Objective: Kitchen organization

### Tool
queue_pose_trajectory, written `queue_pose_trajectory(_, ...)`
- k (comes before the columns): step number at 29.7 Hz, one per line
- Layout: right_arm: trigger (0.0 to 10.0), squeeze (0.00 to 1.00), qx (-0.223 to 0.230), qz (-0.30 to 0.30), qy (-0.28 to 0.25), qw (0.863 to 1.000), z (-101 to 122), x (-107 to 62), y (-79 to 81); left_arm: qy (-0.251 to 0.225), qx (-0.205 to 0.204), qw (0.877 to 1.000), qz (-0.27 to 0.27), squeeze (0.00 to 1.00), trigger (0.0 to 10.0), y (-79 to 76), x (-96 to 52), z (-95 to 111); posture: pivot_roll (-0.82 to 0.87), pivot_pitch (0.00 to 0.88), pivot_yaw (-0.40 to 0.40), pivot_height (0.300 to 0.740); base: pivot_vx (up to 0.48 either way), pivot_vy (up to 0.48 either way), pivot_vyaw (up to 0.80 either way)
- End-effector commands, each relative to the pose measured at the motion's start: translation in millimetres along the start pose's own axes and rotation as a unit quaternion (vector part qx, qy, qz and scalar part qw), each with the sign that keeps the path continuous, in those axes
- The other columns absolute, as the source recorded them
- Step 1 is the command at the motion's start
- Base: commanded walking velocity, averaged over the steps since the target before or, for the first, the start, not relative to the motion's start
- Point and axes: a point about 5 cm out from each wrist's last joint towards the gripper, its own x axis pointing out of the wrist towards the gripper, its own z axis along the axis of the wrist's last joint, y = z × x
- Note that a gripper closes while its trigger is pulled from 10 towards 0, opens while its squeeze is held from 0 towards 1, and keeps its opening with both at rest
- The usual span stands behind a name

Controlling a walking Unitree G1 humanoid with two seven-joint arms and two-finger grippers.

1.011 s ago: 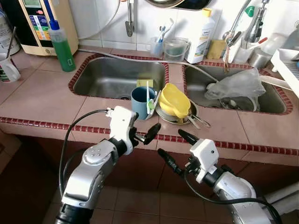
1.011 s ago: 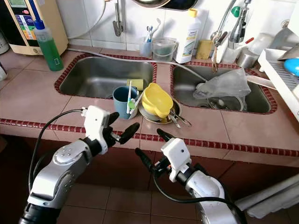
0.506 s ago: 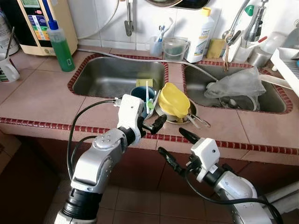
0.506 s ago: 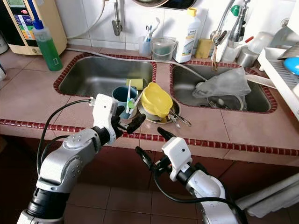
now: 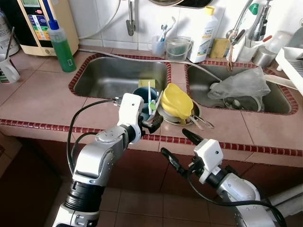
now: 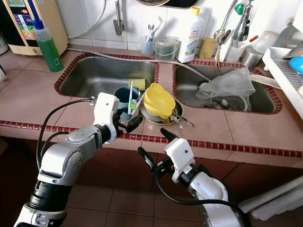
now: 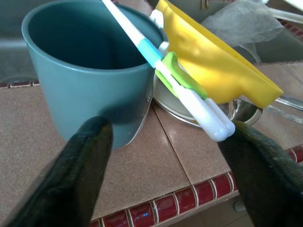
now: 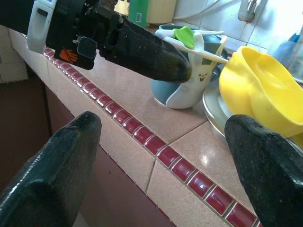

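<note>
The task looks barely begun. The blue cup [image 5: 140, 100] with its toothbrush [image 7: 177, 81] stands on the counter [image 5: 42, 101], the yellow bowl [image 5: 176, 101] at its 3 o'clock. The left gripper [image 7: 165, 156], jaws wide, faces the cup; nothing is grasped. The right gripper [image 5: 177, 149] waits wide below the counter edge.

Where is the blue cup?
The blue cup stands on the counter in front of the left sink's right corner, beside the yellow bowl, just beyond the left gripper.

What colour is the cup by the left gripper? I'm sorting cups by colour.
Teal blue cup; the left wrist view shows it best.
</note>
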Motion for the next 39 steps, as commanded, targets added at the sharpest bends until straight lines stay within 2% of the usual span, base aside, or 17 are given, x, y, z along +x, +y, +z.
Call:
queue_pose_trajectory(1, 10.0, 0.0, -0.006, -0.004, -0.006, 1.0, 5.2, -0.5, -0.7, -0.001, 0.004, 1.0, -0.005, 0.0, 0.0, -2.7, 0.2, 5.0, -0.09, 0.071, 0.007, 0.74, 0.0, 0.0, 0.0)
queue_pose_trajectory(17, 10.0, 0.0, -0.004, -0.006, -0.005, 1.0, 3.4, 0.7, 0.0, -0.009, 0.017, 1.0, -0.02, 0.0, 0.0, -7.9, -4.3, 24.4, -0.09, 0.06, 0.011, 0.74, 0.0, 0.0, 0.0)
queue_pose_trajectory(18, 10.0, 0.0, -0.004, -0.006, -0.005, 1.0, 3.5, 0.9, 0.1, -0.011, 0.019, 0.999, -0.023, 0.0, 1.4, -8.5, -4.8, 25.5, -0.09, 0.059, 0.011, 0.74, 0.0, 0.0, 0.0)
queue_pose_trajectory(19, 10.0, 0.0, -0.004, -0.006, -0.005, 1.0, 3.4, 0.9, 0.1, -0.012, 0.02, 0.999, -0.024, 0.0, 0.5, -8.9, -5.3, 26.9, -0.09, 0.059, 0.011, 0.74, 0.0, 0.0, 0.0)
queue_pose_trajectory(20, 10.0, 0.0, -0.004, -0.006, -0.004, 1.0, 3.4, 0.9, 0.0, -0.013, 0.021, 0.999, -0.022, 0.0, 0.5, -8.7, -5.5, 27.5, -0.09, 0.059, 0.011, 0.74, 0.0, 0.0, 0.0)
queue_pose_trajectory(21, 10.0, 0.0, -0.004, -0.006, -0.004, 1.0, 3.3, 1.0, 0.1, -0.013, 0.02, 0.999, -0.022, 0.0, 1.1, -8.6, -5.6, 27.6, -0.09, 0.057, 0.012, 0.74, 0.0, 0.0, 0.0)
queue_pose_trajectory(22, 10.0, 0.0, -0.004, -0.006, -0.004, 1.0, 3.2, 1.1, 0.2, -0.013, 0.019, 0.999, -0.024, 0.0, 0.2, -8.7, -5.6, 27.9, -0.09, 0.057, 0.012, 0.74, 0.0, 0.0, 0.0)
queue_pose_trajectory(23, 10.0, 0.0, -0.005, -0.006, -0.004, 1.0, 3.1, 1.3, 0.2, -0.014, 0.02, 0.999, -0.023, 0.0, 0.0, -8.5, -5.6, 28.5, -0.09, 0.054, 0.012, 0.74, 0.0, 0.0, 0.0)
queue_pose_trajectory(39, 10.0, 0.0, -0.005, -0.008, -0.003, 1.0, 2.6, 1.1, 0.3, -0.011, 0.018, 0.999, -0.024, 0.0, 0.0, -9.0, -5.4, 28.6, -0.09, 0.055, 0.014, 0.74, 0.0, 0.0, 0.0)
